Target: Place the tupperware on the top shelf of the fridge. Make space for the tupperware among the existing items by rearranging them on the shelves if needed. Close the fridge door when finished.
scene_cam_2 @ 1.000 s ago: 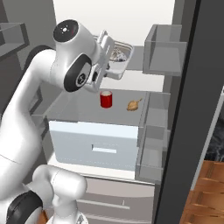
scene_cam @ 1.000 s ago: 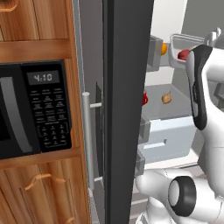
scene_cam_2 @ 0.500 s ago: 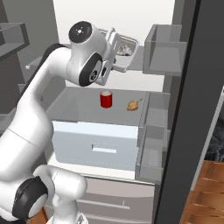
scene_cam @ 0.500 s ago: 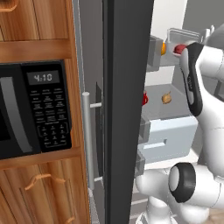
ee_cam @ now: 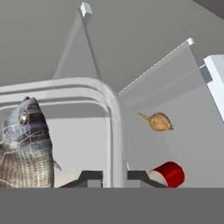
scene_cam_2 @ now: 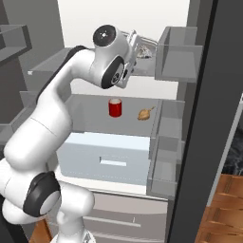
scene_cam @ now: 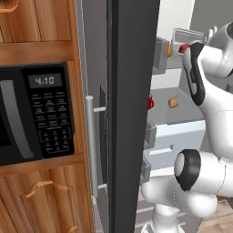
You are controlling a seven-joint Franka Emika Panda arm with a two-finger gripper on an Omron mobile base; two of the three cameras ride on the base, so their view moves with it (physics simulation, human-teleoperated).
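My gripper (scene_cam_2: 136, 49) is raised to the level of the top shelf (scene_cam_2: 144, 72) inside the open fridge. It is shut on the rim of the clear tupperware (scene_cam_2: 146, 49). In the hand view the tub's rim (ee_cam: 110, 114) runs down between my fingertips (ee_cam: 92, 177), and a grey fish-like food (ee_cam: 27, 148) lies inside. A red can (scene_cam_2: 114, 107) and a brownish onion (scene_cam_2: 144, 113) stand on the shelf below. An orange item (scene_cam: 169, 49) sits on the top shelf, with the tub (scene_cam: 189, 33) just to its right. The fridge door (scene_cam_2: 208, 118) stands open.
Grey door bins (scene_cam_2: 177, 58) hang on the open door close to the right of the tub. A pale drawer (scene_cam_2: 109, 156) lies under the lower shelf. The twin door's dark edge (scene_cam: 132, 113) and a black microwave (scene_cam: 32, 113) stand at the left.
My arm has risen and reached further into the fridge, carrying the tupperware up and inward to top shelf level. The red can and onion have stayed put.
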